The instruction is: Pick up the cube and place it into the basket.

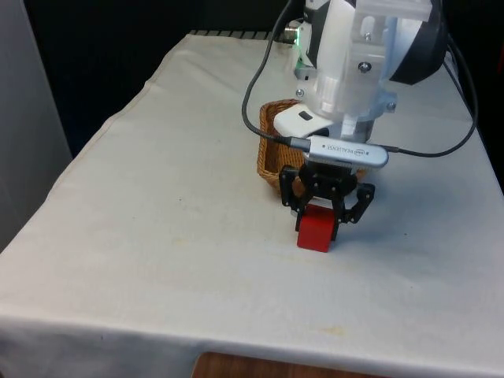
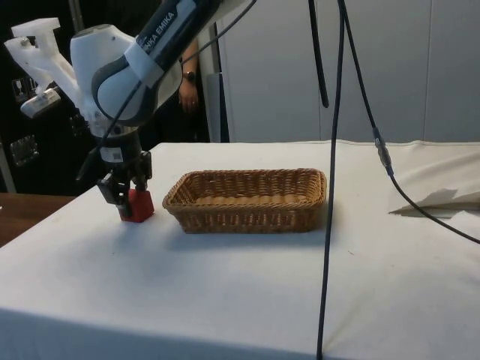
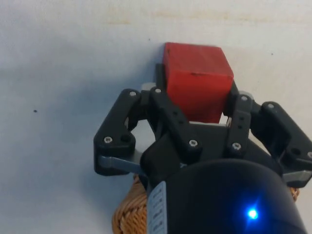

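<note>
Red and blocky, the cube (image 1: pixel 315 228) sits on the white cloth (image 1: pixel 157 236) with the gripper (image 1: pixel 318 223) clenched on it — one black finger pressed to each side, as the wrist view makes plain. Just behind it, on the side towards the robot, stands the wicker basket (image 2: pixel 247 199) — close to the cube in the side view, but apart.

The front view looks down along the table (image 1: pixel 157 236) from its near edge. The side view looks level across the table (image 2: pixel 225 292) from one long edge. Both share the basket (image 1: pixel 272 142) (image 2: pixel 247 199). The wrist view looks closely down at the cloth.
</note>
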Motion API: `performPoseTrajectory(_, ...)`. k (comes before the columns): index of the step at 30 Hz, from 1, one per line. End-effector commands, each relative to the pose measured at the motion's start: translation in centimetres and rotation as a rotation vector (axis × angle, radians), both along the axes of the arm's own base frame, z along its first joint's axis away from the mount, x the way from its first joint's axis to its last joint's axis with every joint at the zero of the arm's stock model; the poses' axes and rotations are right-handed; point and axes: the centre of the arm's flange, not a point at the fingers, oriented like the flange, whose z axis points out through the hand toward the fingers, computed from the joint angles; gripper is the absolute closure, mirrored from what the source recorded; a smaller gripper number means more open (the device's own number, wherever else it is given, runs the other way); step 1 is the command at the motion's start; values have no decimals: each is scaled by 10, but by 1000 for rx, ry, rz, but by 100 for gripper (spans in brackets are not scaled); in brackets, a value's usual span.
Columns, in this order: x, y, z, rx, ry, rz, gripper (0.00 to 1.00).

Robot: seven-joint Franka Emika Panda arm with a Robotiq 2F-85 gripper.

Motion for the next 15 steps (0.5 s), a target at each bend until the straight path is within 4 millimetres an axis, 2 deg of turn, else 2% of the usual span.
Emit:
performPoseTrajectory(1, 0, 0, -1, 3, -3, -1, 99)
performPoseTrajectory(7, 0, -1, 1, 3, -4, -3, 98)
performPoseTrajectory(11, 1, -1, 14, 0, -5, -7, 98)
performPoseTrajectory(12, 2, -1, 8, 0, -6, -3, 98)
performPoseTrajectory(15, 1, -3, 25, 0, -4, -10, 98)
